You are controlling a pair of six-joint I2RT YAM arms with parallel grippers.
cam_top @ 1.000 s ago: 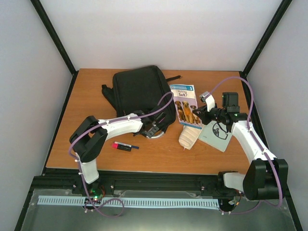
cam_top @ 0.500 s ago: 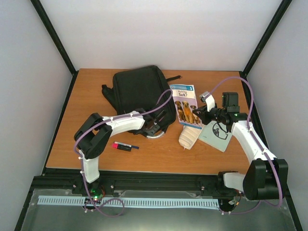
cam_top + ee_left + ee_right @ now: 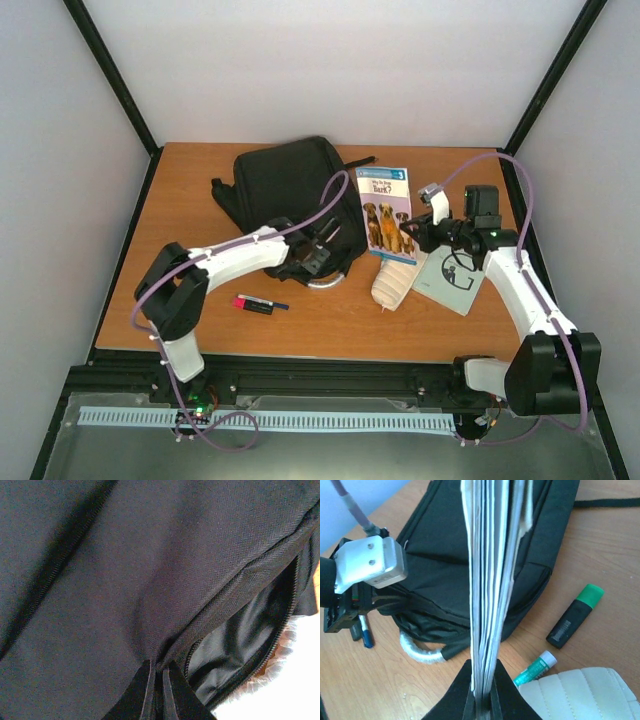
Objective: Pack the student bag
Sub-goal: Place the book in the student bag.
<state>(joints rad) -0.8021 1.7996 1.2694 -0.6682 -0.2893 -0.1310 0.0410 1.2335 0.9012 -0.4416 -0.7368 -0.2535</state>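
Top external view has the black student bag [image 3: 290, 185] lying flat on the wooden table [image 3: 200, 200], toward the upper middle of the frame, its straps trailing off to the left. The left gripper [image 3: 318, 258] reaches in at the bag's lower right corner. In the left wrist view its fingers [image 3: 141, 692] are pinched nearly together at the bottom of the frame, with a fold of the dark fabric caught between them. The open zip [image 3: 272, 640] gapes just to the right, showing the shiny black lining. The right gripper [image 3: 418, 232] sits right of centre at the edge of a dog picture book [image 3: 384, 215], which lies just right of the bag. From the right wrist view that book [image 3: 490, 570] runs edge-on up the middle of the frame, its pages clamped tight between the closed fingers. Below it, at the lower right, are a cream ribbed pouch [image 3: 575, 695], a black highlighter with a green cap [image 3: 574, 616] and a small green-and-white tube [image 3: 536, 666]. A grey loop handle [image 3: 420, 652] curls out from the bag's near edge. Back in the overhead view, a pale booklet [image 3: 450, 282] lies right of the pouch, and a red-and-black marker [image 3: 254, 304] lies at lower left beside a blue pen.
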